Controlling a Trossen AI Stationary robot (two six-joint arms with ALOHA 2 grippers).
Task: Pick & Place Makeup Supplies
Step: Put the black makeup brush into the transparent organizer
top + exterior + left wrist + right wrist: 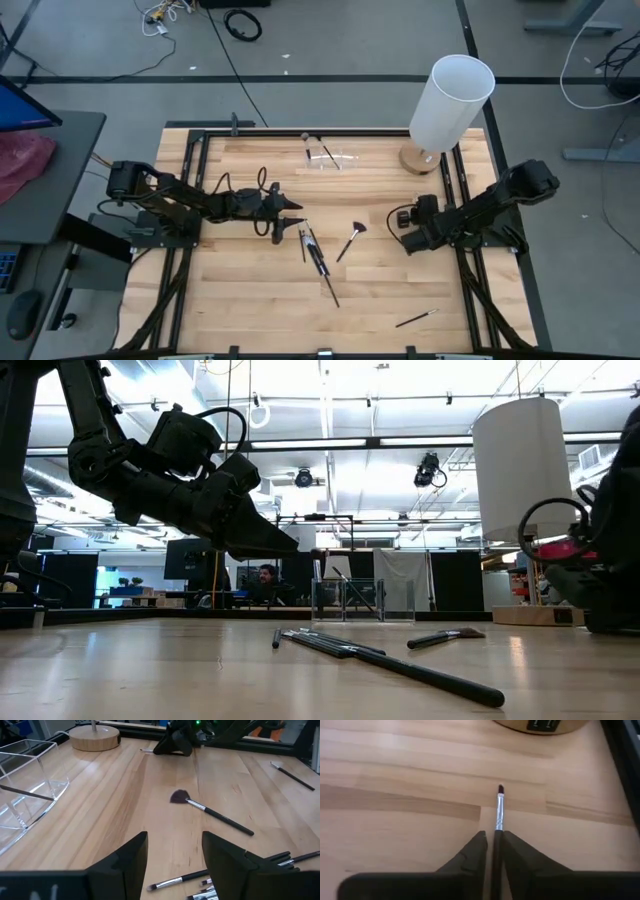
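1. Two grippers are in play. The right gripper (491, 834) matters: its jaws are pinched almost together on the black handle of a thin makeup brush with a silvery ferrule and a small dark tip (499, 812).
2. Key relation: the brush's long axis runs straight out along the fingers. Ferrule and tip stick out ahead of the fingertips, and the handle runs back between them.
3. The brush is lying on the pale wooden table (250, 300).
4. The small clear plastic holder (330, 157) sits well apart from the right gripper, off to one side of where it points. My read: the next move is lift, swing across, then tilt the tip down.
5. The left gripper (175, 835) is half open and holds nothing. It hangs above the table, with a loose bundle of black-handled brushes and sticks (315, 255) just beside and below its fingers.
6. A black fan-shaped brush (352, 238) lies between the two grippers, nearer the left one's bundle.
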